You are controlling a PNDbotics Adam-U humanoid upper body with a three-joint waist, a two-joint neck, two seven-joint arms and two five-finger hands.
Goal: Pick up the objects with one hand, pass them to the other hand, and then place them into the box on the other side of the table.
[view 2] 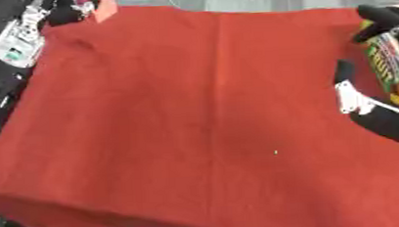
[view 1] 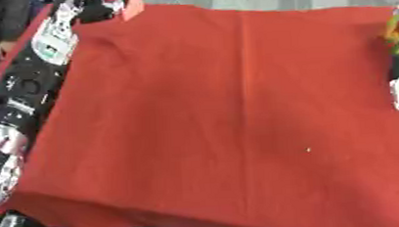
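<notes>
Fingers point(view 2: 362, 15) of right hand point(view 2: 383, 118) open and empty by a colourful packet point(view 2: 387, 64) over the red counter point(view 2: 194, 111), likely readying the handover.

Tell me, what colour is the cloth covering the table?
Red, plain; the cloth shows best in the left eye view.

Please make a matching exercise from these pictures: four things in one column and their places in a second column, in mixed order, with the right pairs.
Things:
1. colourful packet
2. white speck
3. pink box
4. left arm

Places:
A. along the left edge of the table
B. on the red cloth, near its middle
C. at the right edge, by the right hand
D. at the far left corner

Pairs: 1-C, 2-B, 3-D, 4-A
</notes>
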